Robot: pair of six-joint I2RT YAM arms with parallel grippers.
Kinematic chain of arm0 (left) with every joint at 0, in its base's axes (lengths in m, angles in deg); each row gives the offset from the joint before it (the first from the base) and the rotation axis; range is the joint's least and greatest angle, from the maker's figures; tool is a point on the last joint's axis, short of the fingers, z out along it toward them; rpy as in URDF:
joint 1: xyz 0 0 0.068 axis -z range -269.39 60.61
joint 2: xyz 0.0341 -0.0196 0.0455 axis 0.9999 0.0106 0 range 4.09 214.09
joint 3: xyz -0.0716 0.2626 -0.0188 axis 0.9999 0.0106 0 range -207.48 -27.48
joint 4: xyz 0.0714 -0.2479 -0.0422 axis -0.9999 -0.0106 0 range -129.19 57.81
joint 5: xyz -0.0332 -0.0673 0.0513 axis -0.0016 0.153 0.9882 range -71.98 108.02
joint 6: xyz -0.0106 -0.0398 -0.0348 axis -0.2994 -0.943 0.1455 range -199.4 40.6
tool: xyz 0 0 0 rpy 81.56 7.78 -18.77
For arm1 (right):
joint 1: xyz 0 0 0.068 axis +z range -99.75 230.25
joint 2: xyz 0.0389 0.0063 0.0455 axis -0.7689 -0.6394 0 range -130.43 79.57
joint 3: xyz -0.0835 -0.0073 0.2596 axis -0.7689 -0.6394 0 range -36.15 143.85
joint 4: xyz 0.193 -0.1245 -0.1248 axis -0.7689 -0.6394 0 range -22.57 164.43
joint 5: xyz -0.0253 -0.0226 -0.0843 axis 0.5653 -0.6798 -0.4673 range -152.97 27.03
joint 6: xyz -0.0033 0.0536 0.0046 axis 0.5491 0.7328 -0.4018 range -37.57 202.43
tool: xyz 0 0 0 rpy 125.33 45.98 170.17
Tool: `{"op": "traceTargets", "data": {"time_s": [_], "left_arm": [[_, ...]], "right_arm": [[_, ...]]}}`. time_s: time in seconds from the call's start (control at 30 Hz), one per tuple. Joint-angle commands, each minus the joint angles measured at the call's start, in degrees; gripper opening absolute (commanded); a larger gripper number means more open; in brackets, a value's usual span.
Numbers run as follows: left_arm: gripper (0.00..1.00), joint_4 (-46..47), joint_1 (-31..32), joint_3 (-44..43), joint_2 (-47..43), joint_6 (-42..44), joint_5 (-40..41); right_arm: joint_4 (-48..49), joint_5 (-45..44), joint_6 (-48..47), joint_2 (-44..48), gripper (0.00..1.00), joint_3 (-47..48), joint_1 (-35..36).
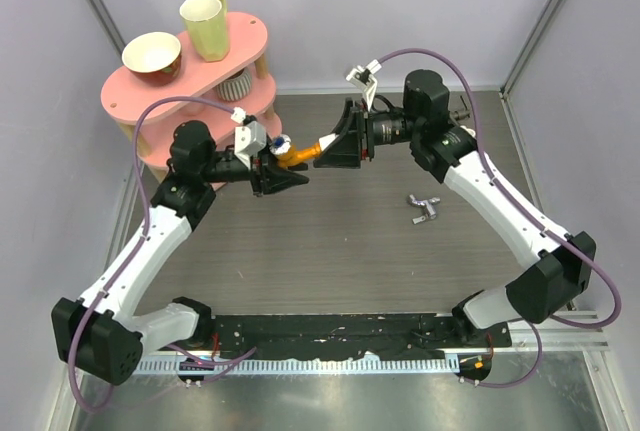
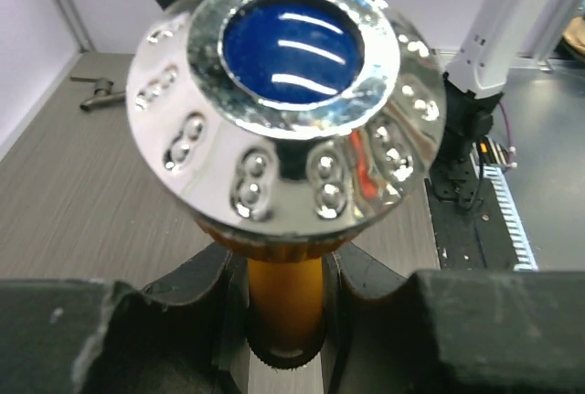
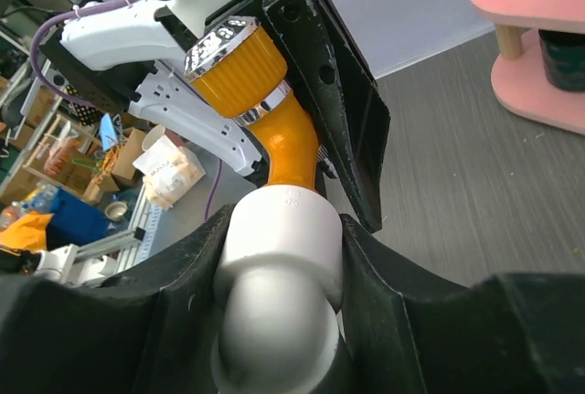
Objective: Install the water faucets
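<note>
Both arms meet above the table point(image 1: 330, 251), where the left gripper point(image 1: 283, 179) is clamped on the orange tap point(image 1: 305, 154) below its knob point(image 2: 283, 92) and the right gripper point(image 1: 343, 141) is partly open around the white fitting point(image 3: 279, 257), which touches the tap's other end.

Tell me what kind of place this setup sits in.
Probably a robotics lab test cell: a grey table walled in by plain panels, a pink shelf holding a bowl and cup as props, and cardboard boxes cluttering the room beyond.
</note>
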Motion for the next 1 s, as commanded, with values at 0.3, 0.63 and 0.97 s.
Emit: {"op": "traceTargets", "data": {"time_s": [0.3, 0.63, 0.97], "left_arm": [[0.00, 14.2, 0.3, 6.0, -4.2, -22.2, 10.5], [0.00, 22.3, 0.3, 6.8, -1.5, -43.0, 15.1], [0.00, 35.8, 0.3, 8.6, 1.4, -63.1, 22.2]], "right_arm": [[4.5, -7.0, -1.1, 5.9, 0.61, -2.3, -7.5], [1.9, -21.1, -25.2, 16.0, 0.64, -7.8, -8.2], [3.4, -25.6, -41.1, 23.0, 0.69, -21.1, -3.5]]}}
